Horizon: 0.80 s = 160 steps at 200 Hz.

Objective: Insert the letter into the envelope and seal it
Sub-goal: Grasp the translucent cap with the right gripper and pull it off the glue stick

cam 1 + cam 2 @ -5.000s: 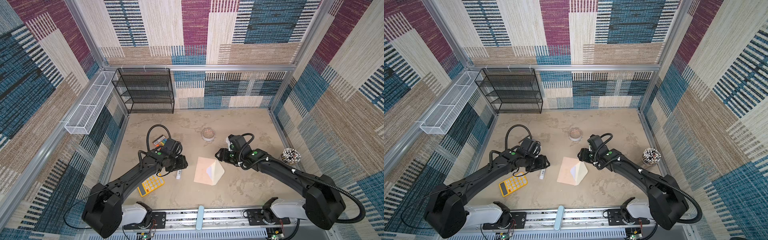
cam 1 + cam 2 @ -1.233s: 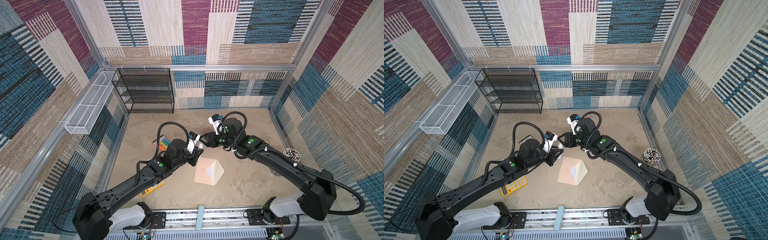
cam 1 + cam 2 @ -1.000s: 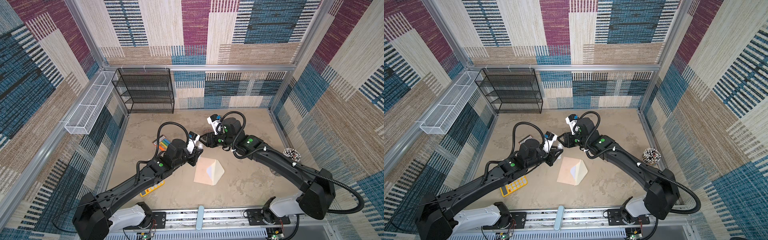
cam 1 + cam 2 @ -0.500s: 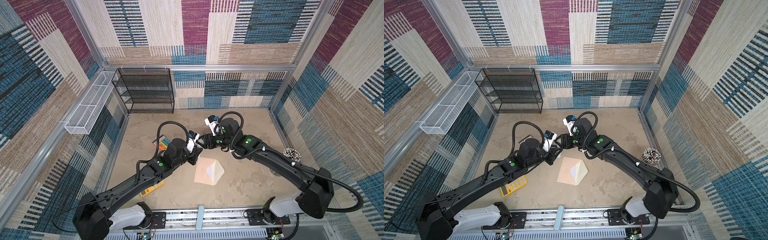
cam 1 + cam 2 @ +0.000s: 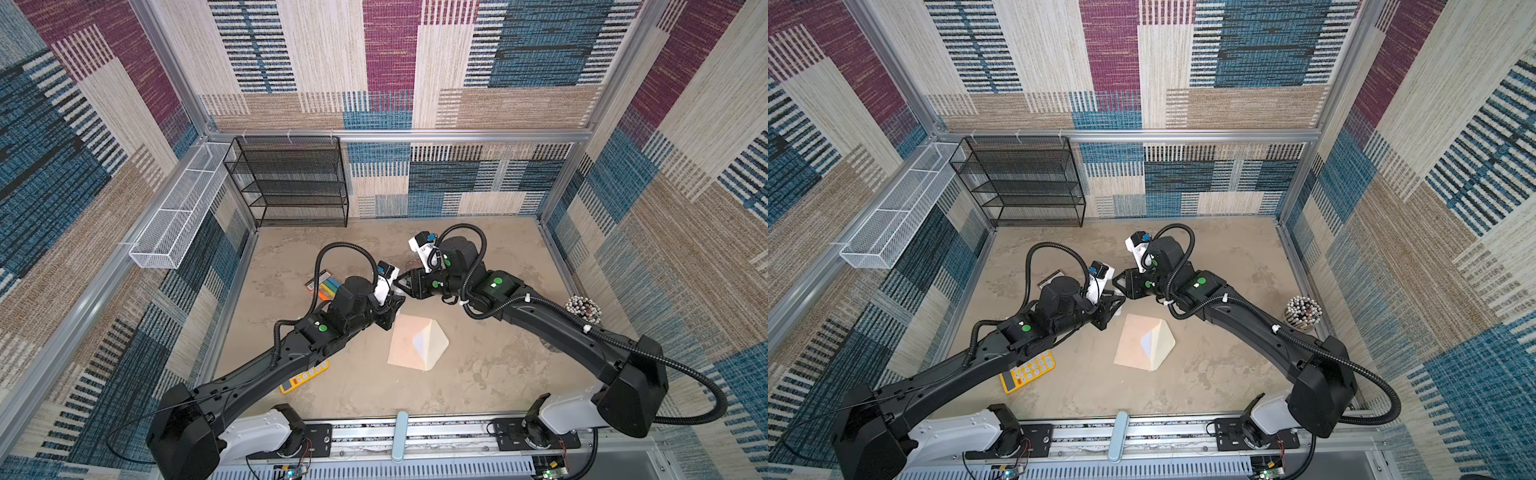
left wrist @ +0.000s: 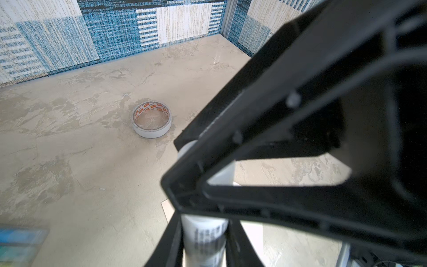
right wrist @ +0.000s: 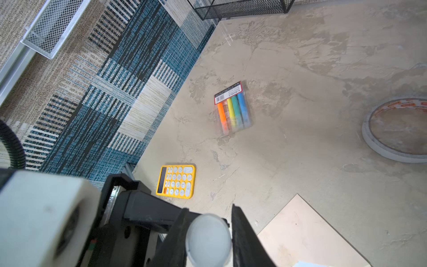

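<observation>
Left wrist view, nearest first: the left gripper [image 6: 204,223] is closed narrowly on a white tube [image 6: 205,245] with dark print, probably glue; right against it, the right gripper [image 7: 208,228] has its jaws pressed on both sides of the tube's rounded cap [image 7: 208,242], so both grip the one thing, held in the air; just beyond lies the envelope [image 5: 401,345], flat on the surface [image 5: 478,374], its cream flap [image 5: 436,347] half raised and a sliver of the letter [image 5: 420,343] showing at the mouth; the letter seems already inside, with sealing left to do; farther off sit a tape roll [image 6: 151,121] and a pack of markers [image 7: 232,108], well apart. If the cap sticks, pulling could drag the tube out of the left gripper's hold and drop it onto the envelope; with the two so close, a skewed pull might also knock them together or graze the raised flap.
</observation>
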Each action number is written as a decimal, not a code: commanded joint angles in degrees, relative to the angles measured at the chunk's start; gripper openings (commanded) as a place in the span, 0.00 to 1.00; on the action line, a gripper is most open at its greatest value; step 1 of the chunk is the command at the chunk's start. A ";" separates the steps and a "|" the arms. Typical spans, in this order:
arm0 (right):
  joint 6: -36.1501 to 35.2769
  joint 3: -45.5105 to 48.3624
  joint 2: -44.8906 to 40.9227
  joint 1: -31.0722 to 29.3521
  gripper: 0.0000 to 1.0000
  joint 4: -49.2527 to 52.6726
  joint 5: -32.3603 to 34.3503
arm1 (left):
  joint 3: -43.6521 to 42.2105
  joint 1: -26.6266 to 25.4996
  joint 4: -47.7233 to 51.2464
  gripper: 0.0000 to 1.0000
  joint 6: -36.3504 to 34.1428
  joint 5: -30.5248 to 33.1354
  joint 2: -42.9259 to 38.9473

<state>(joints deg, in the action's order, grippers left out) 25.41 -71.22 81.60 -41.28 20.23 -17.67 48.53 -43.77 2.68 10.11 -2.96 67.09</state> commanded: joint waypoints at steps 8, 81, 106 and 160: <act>-0.66 -1.77 -0.22 -0.11 0.24 -0.27 2.48 | -0.26 0.09 -0.57 0.13 0.00 0.04 0.02; -2.82 -5.21 -0.22 -0.10 0.15 2.88 6.93 | -0.21 0.09 3.22 0.05 -0.79 -3.68 2.79; -3.38 -6.44 0.26 -0.12 0.15 4.25 8.34 | 0.47 0.09 5.21 0.03 -1.30 -4.85 3.67; -5.20 -5.06 0.67 0.52 0.18 7.38 21.65 | -0.70 0.09 5.36 0.05 -0.72 -3.66 -0.21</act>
<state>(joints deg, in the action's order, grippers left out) 21.87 -77.69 82.15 -41.28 26.81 -5.34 48.29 -43.77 8.34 9.72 -6.57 69.30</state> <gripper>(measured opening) 0.251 0.286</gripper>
